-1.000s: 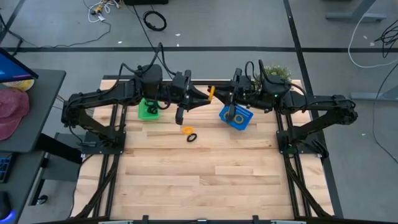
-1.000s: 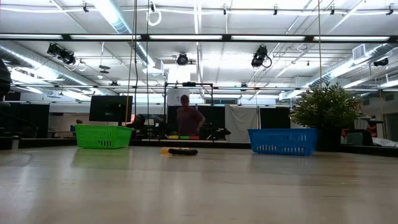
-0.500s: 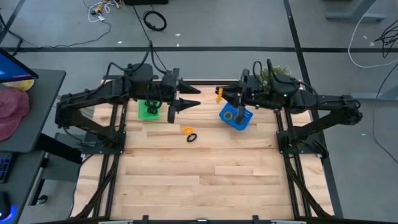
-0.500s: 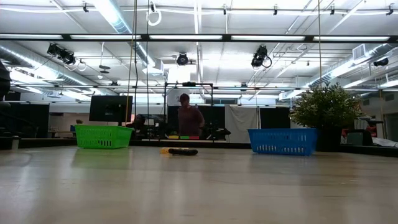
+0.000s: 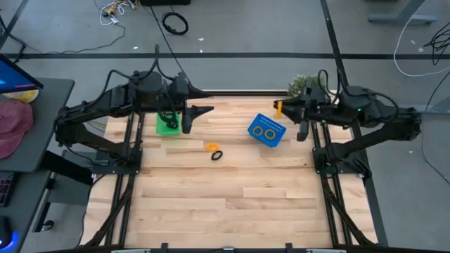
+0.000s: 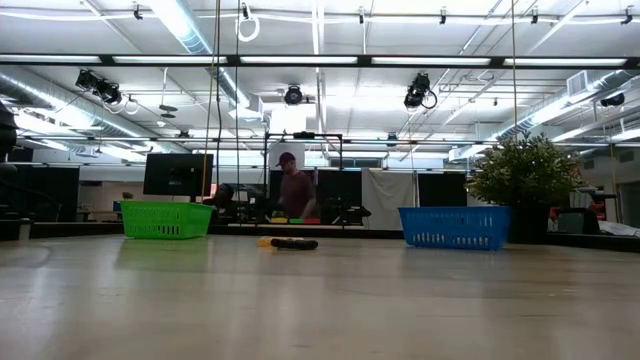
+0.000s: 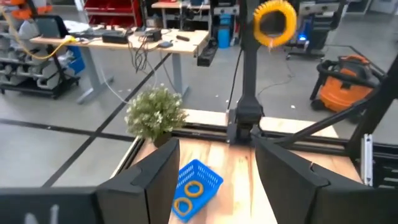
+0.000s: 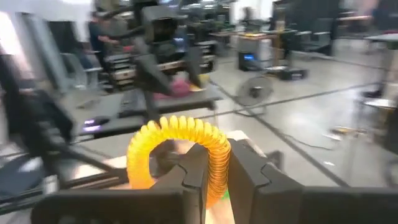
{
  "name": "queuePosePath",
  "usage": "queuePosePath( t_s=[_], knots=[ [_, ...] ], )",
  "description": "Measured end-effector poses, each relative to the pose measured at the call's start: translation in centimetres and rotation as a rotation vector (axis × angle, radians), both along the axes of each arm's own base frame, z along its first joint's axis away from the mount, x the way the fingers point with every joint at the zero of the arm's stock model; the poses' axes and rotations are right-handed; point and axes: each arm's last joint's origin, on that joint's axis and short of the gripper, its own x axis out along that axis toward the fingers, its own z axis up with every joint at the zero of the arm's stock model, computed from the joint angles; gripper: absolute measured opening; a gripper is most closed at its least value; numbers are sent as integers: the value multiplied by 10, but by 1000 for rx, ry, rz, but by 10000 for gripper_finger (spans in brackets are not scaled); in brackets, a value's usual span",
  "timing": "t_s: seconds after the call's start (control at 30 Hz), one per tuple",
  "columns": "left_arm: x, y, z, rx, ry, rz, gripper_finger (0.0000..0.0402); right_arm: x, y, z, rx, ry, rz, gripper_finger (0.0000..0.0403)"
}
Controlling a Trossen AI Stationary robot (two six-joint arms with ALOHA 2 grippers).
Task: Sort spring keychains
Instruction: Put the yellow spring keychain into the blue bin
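Note:
My right gripper (image 5: 281, 107) is shut on an orange spring keychain (image 5: 278, 107), high over the table's far right, just beyond the blue basket (image 5: 267, 131). Two orange keychains (image 7: 189, 194) lie in that basket. My left gripper (image 5: 205, 102) hangs open and empty beside the green basket (image 5: 167, 124), pointing toward the right arm. One orange keychain (image 5: 211, 147) and one black keychain (image 5: 216, 154) lie flat on the wood between the baskets. The low view shows both baskets and that pair (image 6: 285, 243), but neither gripper. My right gripper pinches one side of the orange ring's coil (image 8: 214, 171) between its two fingers. The fingers come level from the table's right side. The rest of the ring (image 8: 168, 140) stands free beyond the fingertips, lifted clear of table and basket.
A small potted plant (image 5: 309, 83) stands at the far right corner behind the right arm. The arm mounts (image 5: 119, 151) flank the wooden table on both sides. Open wood lies toward the near edge. A person (image 6: 292, 190) stands far behind the table.
My left gripper has opened, let go of the orange keychain and drawn back toward the table's left, to the green basket. My right gripper, keeping hold of the keychain, has carried it toward the right edge, past the blue basket.

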Motion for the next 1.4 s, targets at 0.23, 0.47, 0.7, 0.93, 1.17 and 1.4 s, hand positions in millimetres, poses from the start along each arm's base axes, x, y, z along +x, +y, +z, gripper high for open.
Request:
queuePosePath(
  t_s=[0.23, 0.47, 0.7, 0.93, 1.17, 1.4],
  knots=[
    [-1, 1, 0, 0, -3, 30, 216, -6, -16, -10, 16, 92, -309, 43],
    [-1, 1, 1, -7, -5, 32, 216, -24, -46, -10, 7, 127, -379, 44],
    [-1, 1, 0, -20, -8, 34, 216, -30, -72, -11, -21, 160, -357, 45],
    [-1, 0, 0, -20, -8, 34, 216, -33, -95, -14, -7, 184, -377, 45],
    [2, 1, -6, -19, 14, 46, 216, -24, -111, -33, 61, 344, -406, 45],
    [4, 2, -9, -25, 22, 50, 216, 13, -133, -79, 259, 627, -336, 45]
  ],
)
